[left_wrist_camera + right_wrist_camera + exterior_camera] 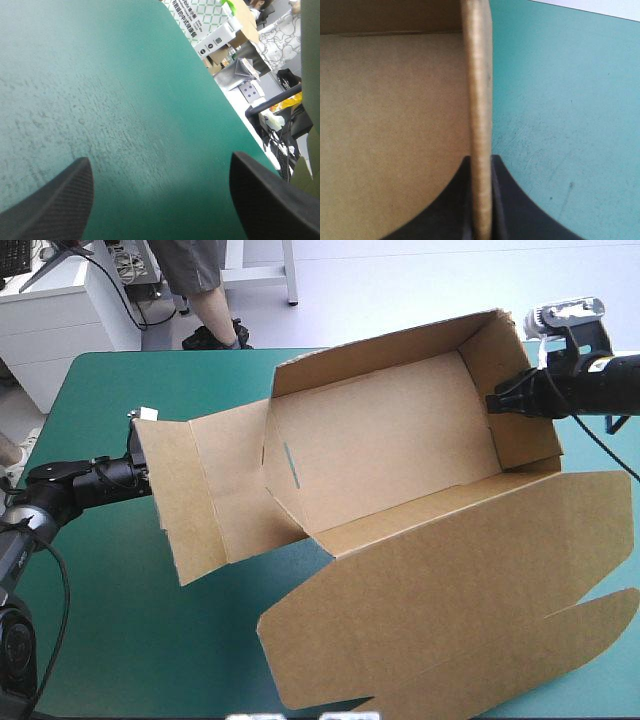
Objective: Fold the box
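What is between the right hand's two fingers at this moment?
A raised end wall of the box, edge-on, pinched by the right hand; the right wrist view shows it.

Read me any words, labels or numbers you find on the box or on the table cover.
None on the box: the high and right wrist views show plain brown board, with no print, label or sticker.
None on the teal-green cover: it is bare of any text or sign in all three views.
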Available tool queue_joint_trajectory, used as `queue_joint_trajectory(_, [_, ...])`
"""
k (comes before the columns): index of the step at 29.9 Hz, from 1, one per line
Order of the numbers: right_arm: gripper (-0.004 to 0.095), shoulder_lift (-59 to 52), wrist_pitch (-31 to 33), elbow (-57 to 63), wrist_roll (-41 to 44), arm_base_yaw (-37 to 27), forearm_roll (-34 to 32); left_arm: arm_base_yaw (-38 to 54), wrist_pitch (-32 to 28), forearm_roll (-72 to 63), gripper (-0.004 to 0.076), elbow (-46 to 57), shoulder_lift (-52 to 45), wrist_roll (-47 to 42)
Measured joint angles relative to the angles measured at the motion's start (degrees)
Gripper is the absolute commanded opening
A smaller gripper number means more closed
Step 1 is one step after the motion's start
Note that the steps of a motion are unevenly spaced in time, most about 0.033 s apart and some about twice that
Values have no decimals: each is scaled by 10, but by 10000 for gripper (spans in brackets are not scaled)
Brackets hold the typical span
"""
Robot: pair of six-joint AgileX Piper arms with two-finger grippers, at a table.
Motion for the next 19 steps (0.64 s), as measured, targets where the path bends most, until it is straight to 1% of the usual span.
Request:
queue_joint_trajectory(6, [-4,24,-73,0,56,64,-62,0,1,0,542,0,-35,0])
queue_joint_trajectory(19, [-4,68,-155,3,151,157,-174,0,2,-14,543,0,-70,0])
